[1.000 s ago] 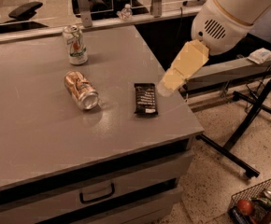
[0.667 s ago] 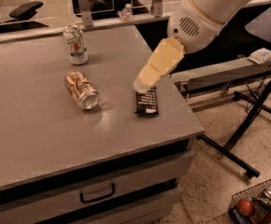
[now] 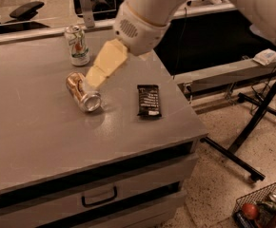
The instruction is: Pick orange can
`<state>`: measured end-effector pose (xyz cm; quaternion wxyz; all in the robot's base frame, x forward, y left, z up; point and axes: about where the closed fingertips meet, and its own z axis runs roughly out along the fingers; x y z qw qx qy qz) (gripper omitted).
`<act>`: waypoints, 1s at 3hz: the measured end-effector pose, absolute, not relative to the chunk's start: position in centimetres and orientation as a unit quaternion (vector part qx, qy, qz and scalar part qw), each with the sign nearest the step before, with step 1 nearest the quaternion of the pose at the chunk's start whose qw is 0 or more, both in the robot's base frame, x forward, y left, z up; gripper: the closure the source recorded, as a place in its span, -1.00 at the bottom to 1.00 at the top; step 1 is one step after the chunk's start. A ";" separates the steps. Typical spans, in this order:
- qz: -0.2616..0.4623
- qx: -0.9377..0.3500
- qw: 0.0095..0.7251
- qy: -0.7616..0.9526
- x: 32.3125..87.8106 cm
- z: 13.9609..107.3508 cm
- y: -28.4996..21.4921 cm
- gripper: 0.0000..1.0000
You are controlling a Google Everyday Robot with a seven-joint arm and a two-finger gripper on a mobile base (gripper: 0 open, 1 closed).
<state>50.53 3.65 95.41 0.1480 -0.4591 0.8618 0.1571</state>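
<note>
We note the orange can [image 3: 83, 91] lying on its side on the grey table [image 3: 33, 132], in the middle-left part of the top. Its silver end faces the front edge and slightly right. A white can [image 3: 77, 45] stands upright behind it, near the back edge, and the two are apart.

The gripper [image 3: 94, 79] is pale yellow and reaches down and left from the big white arm [image 3: 142, 18] at the top of the view. Its tip overlaps the right side of the orange can in the view. It is open, but we cannot tell whether it touches the can.

A dark wrapped snack bar [image 3: 149, 100] lies flat to the right of the orange can, well clear of it and near the table's right edge. A drawer with a dark handle [image 3: 99, 197] shows in the table front. On the floor at lower right a wire basket [image 3: 252, 201] holds some items.
</note>
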 end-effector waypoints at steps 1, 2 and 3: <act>0.137 -0.451 0.130 0.872 51.5 94.3 8.7 -1.00; 0.092 -0.448 0.105 0.883 53.9 91.8 14.3 -1.00; 0.061 -0.442 0.093 0.890 55.5 89.9 16.3 -1.00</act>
